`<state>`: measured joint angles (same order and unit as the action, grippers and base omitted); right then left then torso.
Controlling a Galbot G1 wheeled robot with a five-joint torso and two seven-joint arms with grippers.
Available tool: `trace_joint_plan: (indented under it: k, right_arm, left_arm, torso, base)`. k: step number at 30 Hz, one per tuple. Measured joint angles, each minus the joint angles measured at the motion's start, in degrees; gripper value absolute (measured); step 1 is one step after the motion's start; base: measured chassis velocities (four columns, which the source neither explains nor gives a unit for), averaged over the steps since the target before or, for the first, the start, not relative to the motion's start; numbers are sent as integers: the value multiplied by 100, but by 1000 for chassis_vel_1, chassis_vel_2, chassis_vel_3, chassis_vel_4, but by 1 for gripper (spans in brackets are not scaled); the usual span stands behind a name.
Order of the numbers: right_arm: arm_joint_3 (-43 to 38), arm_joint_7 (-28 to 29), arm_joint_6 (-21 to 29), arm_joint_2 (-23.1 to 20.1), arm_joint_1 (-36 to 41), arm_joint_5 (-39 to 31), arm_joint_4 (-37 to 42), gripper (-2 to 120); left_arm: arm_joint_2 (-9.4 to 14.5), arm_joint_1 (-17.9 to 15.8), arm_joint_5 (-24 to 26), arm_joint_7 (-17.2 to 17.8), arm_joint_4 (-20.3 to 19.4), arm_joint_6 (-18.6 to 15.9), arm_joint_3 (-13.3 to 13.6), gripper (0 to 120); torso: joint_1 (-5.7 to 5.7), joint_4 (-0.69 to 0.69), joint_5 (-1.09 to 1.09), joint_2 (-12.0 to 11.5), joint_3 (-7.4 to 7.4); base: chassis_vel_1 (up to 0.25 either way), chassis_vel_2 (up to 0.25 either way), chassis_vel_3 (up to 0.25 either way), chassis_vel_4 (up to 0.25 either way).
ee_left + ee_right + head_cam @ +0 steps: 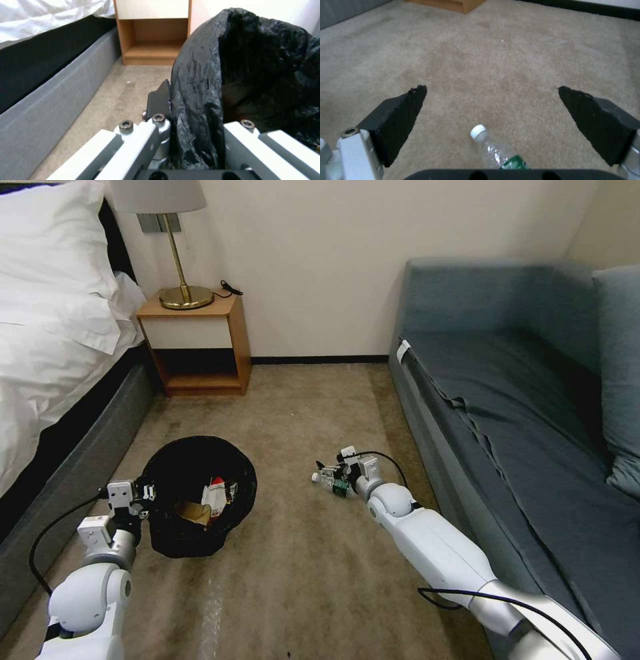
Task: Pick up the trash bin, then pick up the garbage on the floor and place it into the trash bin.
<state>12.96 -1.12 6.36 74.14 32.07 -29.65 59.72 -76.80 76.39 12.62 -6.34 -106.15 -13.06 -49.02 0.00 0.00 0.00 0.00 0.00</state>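
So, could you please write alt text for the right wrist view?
The right hand, fingers spread wide, hangs over a clear bottle with a white cap and green label, lying on beige carpet between them.

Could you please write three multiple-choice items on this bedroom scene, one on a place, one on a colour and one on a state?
1. Where does the clear bottle lie?
A. On the carpet below the right gripper's fingers
B. Inside the trash bin
C. On the nightstand

2. What colour is the bag lining the trash bin?
A. Blue
B. Black
C. White

3. How does the left gripper stand?
A. Open above the bed
B. Open over the sofa
C. Shut on the bin's rim

Answers:
1. A: the right wrist view shows the bottle on the carpet, with the right gripper open above it and its fingers on either side.
2. B: crinkly black plastic drapes over the rim in the head view and the left wrist view.
3. C: the left wrist view shows the bag-covered rim pinched between its fingers.
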Motion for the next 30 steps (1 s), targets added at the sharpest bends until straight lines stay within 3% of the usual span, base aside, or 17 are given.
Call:
trace_joint_plan:
  k: [30]
  right_arm:
    - [249,-302,-161,23,211,301,-148,100]
  left_arm:
    - [36,13,63,1,15,0,-91,5]
  torso:
    - [0,0,0,0,0]
  base:
    - [-113,114,116,-116]
